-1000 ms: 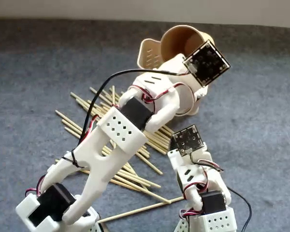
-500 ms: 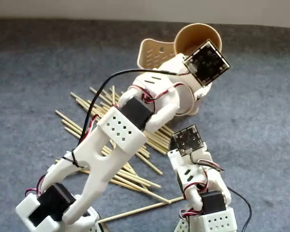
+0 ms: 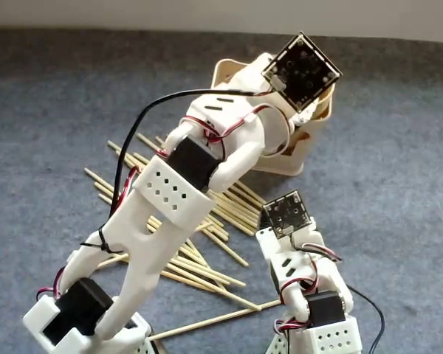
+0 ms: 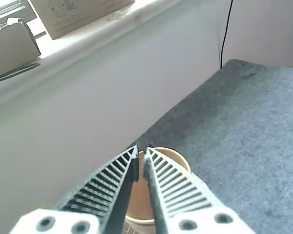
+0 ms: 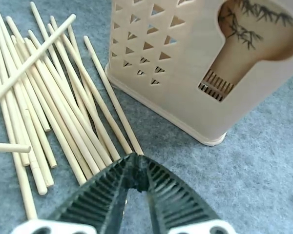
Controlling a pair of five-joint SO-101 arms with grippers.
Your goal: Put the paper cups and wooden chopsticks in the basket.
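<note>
The basket [image 5: 185, 73] stands on grey carpet [image 5: 263, 170], with chopsticks [image 5: 53, 97] strewn just beside it under my right claw [image 5: 135, 170], which is pressed together and empty. From above, my left arm hides the basket's mouth. Its wrist view shows my left claw [image 4: 142, 152] empty, with the paper cup [image 4: 139, 195] beyond its fingers.

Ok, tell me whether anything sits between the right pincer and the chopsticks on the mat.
Nothing visible does. The nearest ends of the chopsticks lie just ahead of the right pincer. The basket stands beside the pile, out of that path.
</note>
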